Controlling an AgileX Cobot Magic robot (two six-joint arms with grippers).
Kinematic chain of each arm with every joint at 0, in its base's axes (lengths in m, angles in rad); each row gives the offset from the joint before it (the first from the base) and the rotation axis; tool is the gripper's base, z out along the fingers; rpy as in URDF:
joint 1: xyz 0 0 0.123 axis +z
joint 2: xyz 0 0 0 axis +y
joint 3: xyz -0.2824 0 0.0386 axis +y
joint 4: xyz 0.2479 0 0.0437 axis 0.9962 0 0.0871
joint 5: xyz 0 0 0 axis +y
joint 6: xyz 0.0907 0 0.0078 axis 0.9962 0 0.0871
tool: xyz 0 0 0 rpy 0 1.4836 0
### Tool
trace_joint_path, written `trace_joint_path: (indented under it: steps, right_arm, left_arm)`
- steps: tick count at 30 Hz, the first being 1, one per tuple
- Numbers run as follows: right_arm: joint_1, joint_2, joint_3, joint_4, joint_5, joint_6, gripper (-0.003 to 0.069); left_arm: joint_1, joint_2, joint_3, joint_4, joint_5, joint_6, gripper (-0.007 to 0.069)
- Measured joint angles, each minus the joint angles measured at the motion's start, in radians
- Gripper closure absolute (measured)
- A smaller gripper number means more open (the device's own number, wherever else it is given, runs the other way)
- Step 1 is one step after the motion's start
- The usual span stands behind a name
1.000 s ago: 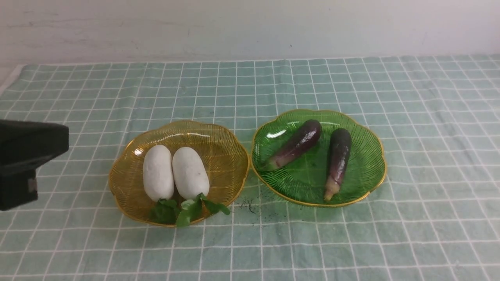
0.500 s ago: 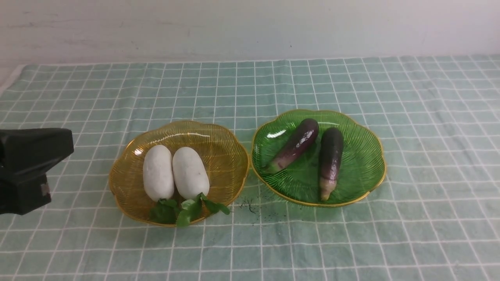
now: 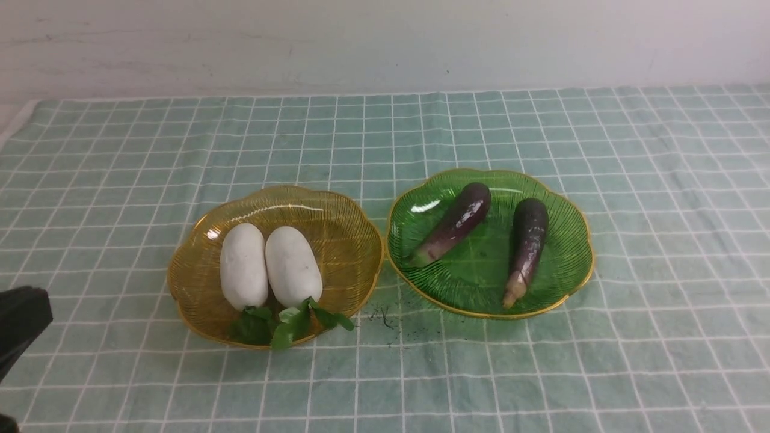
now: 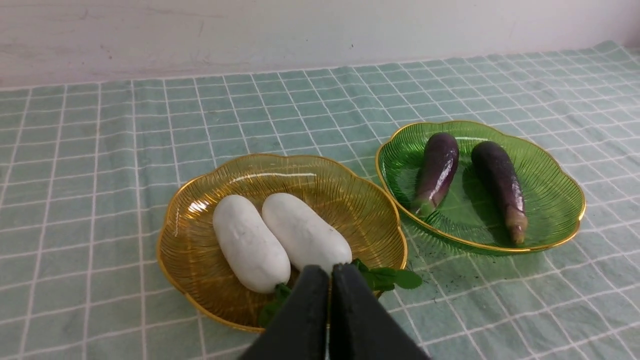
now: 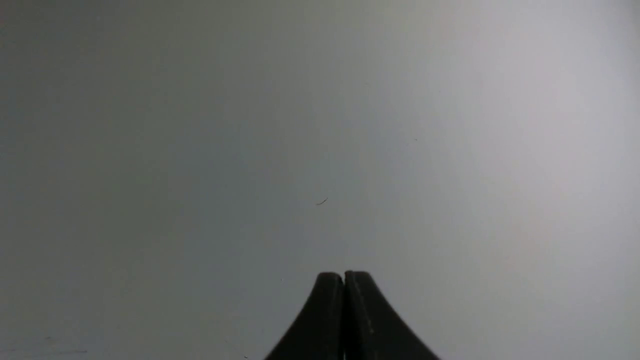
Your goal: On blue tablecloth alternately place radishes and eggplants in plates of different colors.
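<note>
The blue tablecloth [image 3: 541,373] carries two plates just beside each other. Both radishes [image 3: 243,265] lie side by side in the amber plate [image 3: 346,240], long axes running near-to-far, leaf tufts toward the robot; both eggplants [image 3: 527,249] lie in the green plate [image 3: 475,273], stem ends nearer the robot, the left one slanted; the sorting looks finished, by my judgement; left pincer [image 4: 330,271] and right pincer [image 5: 344,276] are closed on nothing.

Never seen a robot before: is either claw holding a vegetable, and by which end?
Nothing is held. The left gripper and the right gripper are both shut, with nothing between their fingers.
</note>
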Motion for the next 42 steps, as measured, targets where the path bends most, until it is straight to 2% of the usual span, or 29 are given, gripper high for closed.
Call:
trace_joint_path:
  steps: [12, 21, 24, 30, 35, 42]
  right_arm:
    - [0.0, 0.0, 0.0, 0.0, 0.028, 0.0, 0.0673]
    - [0.0, 0.0, 0.0, 0.0, 0.029, 0.0, 0.0673]
    - [0.0, 0.0, 0.0, 0.0, 0.029, 0.0, 0.0673]
    - [0.0, 0.0, 0.0, 0.0, 0.029, 0.0, 0.0673]
    - [0.0, 0.0, 0.0, 0.0, 0.03, -0.001, 0.0673]
    - [0.0, 0.0, 0.0, 0.0, 0.032, -0.001, 0.0673]
  left_arm:
    - [0.0, -0.022, 0.014, 0.004, 0.019, -0.002, 0.0632]
    - [0.0, -0.026, 0.031, 0.083, 0.009, -0.001, 0.0632]
    - [0.009, -0.066, 0.093, 0.129, -0.057, -0.001, 0.0632]
    - [0.158, -0.284, 0.384, 0.144, -0.221, -0.001, 0.0632]
    - [0.209, -0.321, 0.562, 0.144, -0.235, -0.001, 0.0632]
    - [0.21, -0.321, 0.57, 0.143, -0.215, -0.001, 0.0632]
